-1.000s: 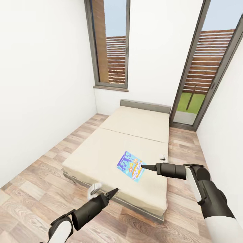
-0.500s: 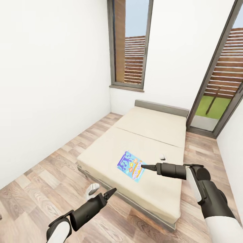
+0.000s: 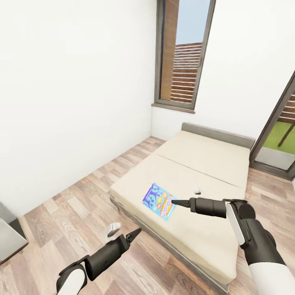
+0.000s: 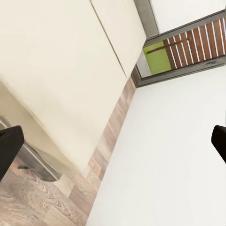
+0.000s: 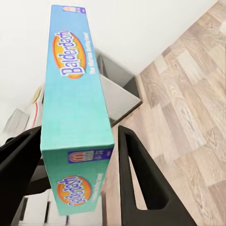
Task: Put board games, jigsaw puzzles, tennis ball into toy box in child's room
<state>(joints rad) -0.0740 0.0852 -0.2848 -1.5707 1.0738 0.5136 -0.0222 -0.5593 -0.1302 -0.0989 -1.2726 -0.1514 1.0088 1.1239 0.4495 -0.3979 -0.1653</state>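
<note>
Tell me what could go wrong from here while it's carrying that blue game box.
The right end effector pinches the blue board game only at one narrow edge, so the box sticks far out; it could swing or slip loose during a turn. That overhang might also clip the bed or furniture ahead. The left end effector is open and empty, giving no support.

Wood-plank flooring [image 3: 73,209] in mixed brown and grey tones runs along the plain white wall [image 3: 73,102]. A tall narrow window [image 3: 183,53] with a dark grey frame shows sky and a slatted wooden fence [image 3: 184,71] outside. At the far right edge, a glass door [image 3: 278,143] gives onto green grass. A small white part of the robot's arm shows against the floor.
</note>
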